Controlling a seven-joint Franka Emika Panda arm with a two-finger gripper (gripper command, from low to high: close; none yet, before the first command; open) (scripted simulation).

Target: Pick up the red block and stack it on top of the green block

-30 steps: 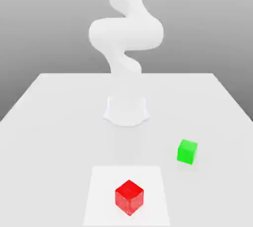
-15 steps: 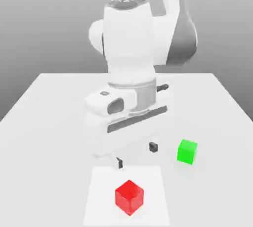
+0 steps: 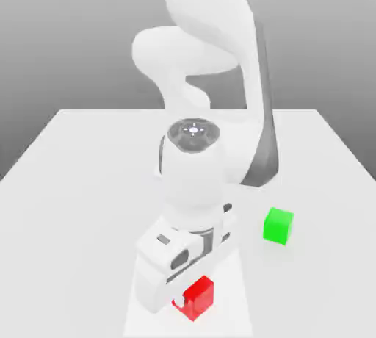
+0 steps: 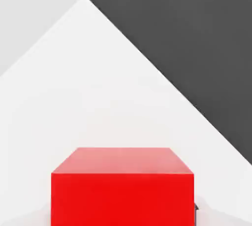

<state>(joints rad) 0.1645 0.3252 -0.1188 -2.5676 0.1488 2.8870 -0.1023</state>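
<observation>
Exterior view: smooth white tool (image 3: 194, 296) closed on glossy red block (image 3: 197, 300), a cube over pale flat square (image 3: 228, 314); plain green block (image 3: 277, 226), cube, on matte white counter (image 3: 66, 204), toward the exterior view's right.
Hand view: red block, flat faces, straight edges.

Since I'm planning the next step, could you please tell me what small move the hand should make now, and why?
I would probably lift the hand straight up a little: it is closed on the red block, which appears to sit low over the white patch, while the green block stands apart, towards the exterior view's right.
</observation>
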